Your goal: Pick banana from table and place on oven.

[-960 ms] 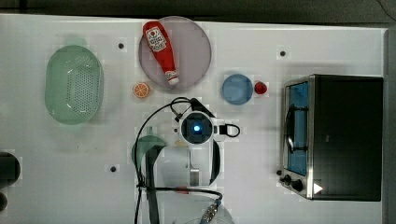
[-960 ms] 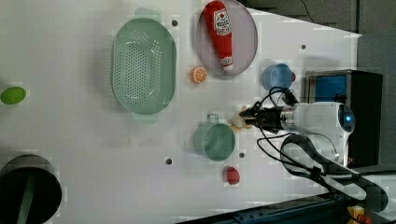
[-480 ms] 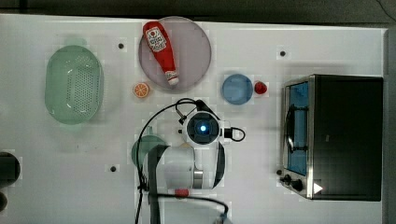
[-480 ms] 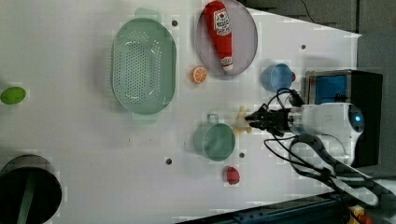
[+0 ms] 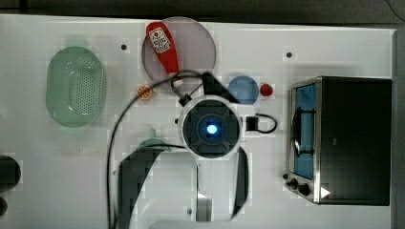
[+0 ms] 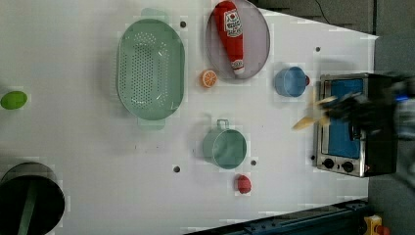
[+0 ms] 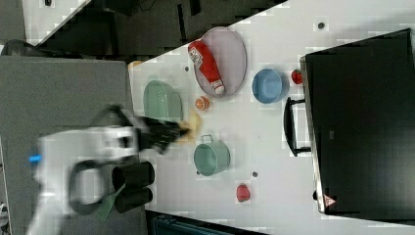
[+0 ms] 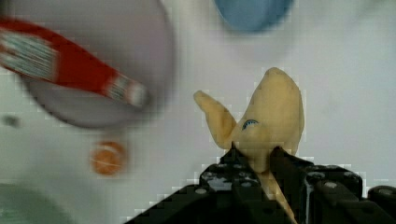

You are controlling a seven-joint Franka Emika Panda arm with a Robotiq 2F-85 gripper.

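Note:
The pale yellow banana (image 8: 273, 119), its peel strips splayed, is pinched between my black fingers (image 8: 292, 170) in the wrist view, well above the white table (image 8: 355, 88). My gripper (image 6: 337, 108) is shut on the banana (image 6: 312, 116) and hangs in the air; in the left view it overlaps the front of the oven (image 6: 374, 161). In the right view the gripper (image 7: 182, 130) holds the banana (image 7: 192, 128) high over the table (image 7: 274, 161). From above, my wrist (image 5: 210, 129) covers the grip, left of the oven (image 5: 356, 140).
A ketchup bottle (image 5: 161, 45) lies on a grey plate (image 5: 198, 45). A blue bowl (image 5: 243, 89) and a small red item (image 5: 266, 89) sit near the oven door. On the table are also an orange slice (image 5: 144, 92), a green colander (image 5: 75, 93) and a teal pot (image 6: 225, 148).
The arm has carried the banana up and to the left view's right, from beside the teal pot to in front of the oven. In the top view the wrist has shifted right and looks larger.

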